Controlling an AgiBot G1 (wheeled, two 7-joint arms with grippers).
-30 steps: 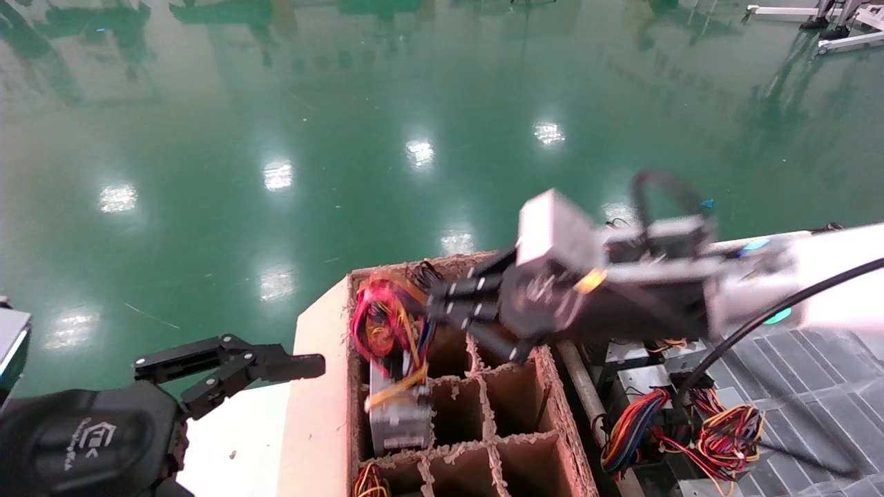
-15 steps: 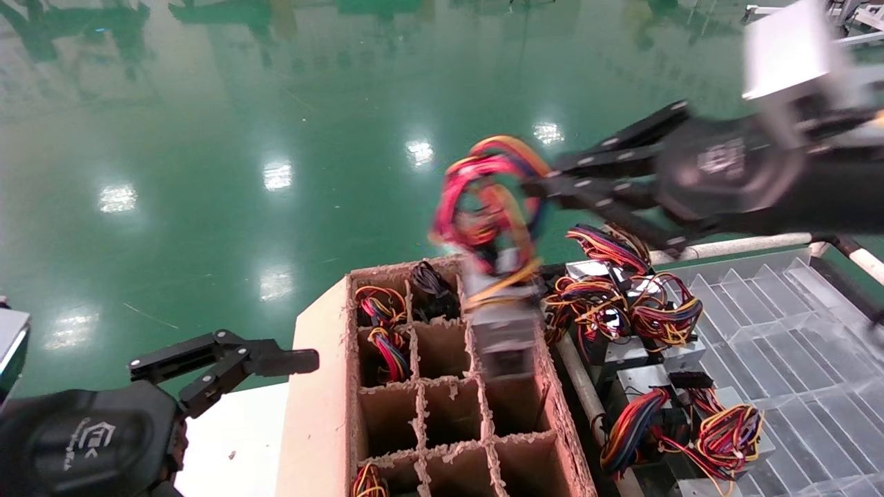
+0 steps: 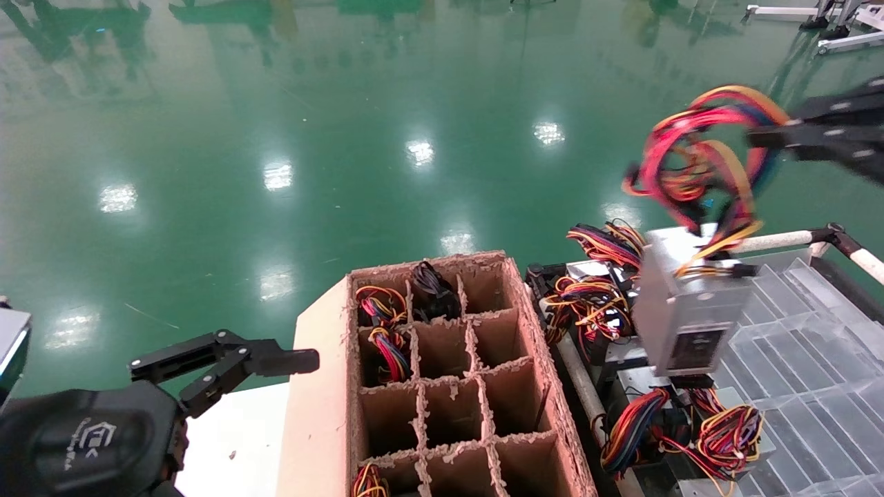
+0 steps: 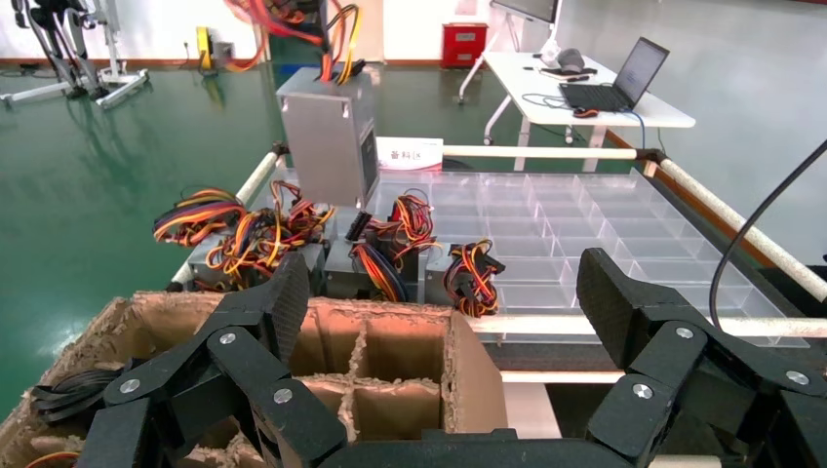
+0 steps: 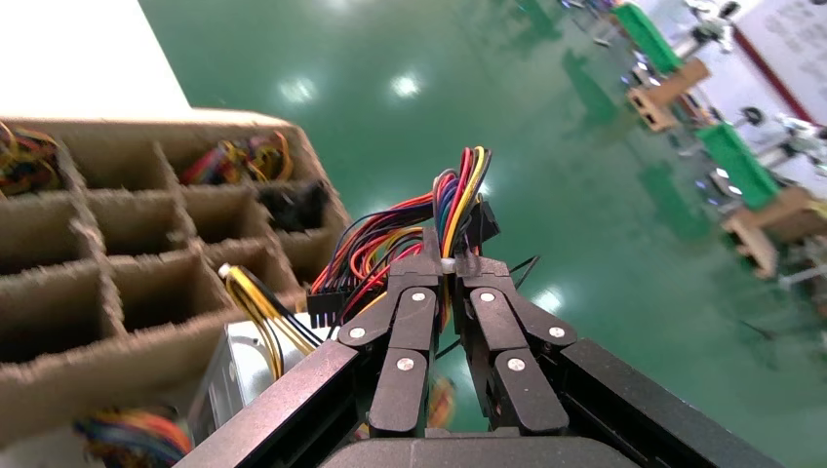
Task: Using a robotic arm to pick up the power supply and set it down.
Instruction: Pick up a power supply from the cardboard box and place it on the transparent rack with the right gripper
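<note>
The power supply (image 3: 690, 310), a silver-grey metal box, hangs in the air by its red, orange and yellow wires (image 3: 697, 159) above the pile of units right of the carton. The robotic arm's right gripper (image 3: 766, 134) enters from the right edge of the head view and is shut on the top of that wire bundle. In the right wrist view the gripper (image 5: 447, 265) pinches the wires (image 5: 429, 219), with the box (image 5: 244, 375) dangling below. The left wrist view shows the hanging power supply (image 4: 327, 146) far off. My left gripper (image 3: 276, 366) is parked low at the left, open and holding nothing.
A brown cardboard carton (image 3: 324, 386) with divider cells stands in the middle; some cells hold wired units. Right of it lie several more power supplies (image 3: 601, 297) with coloured wires. A clear plastic compartment tray (image 3: 815, 359) lies right of them, with a white rail (image 3: 780, 240) behind.
The right gripper has pulled the power supply up out of a carton cell by its wires and swung it up and to the right, over the pile beside the tray. The left arm has not moved.
</note>
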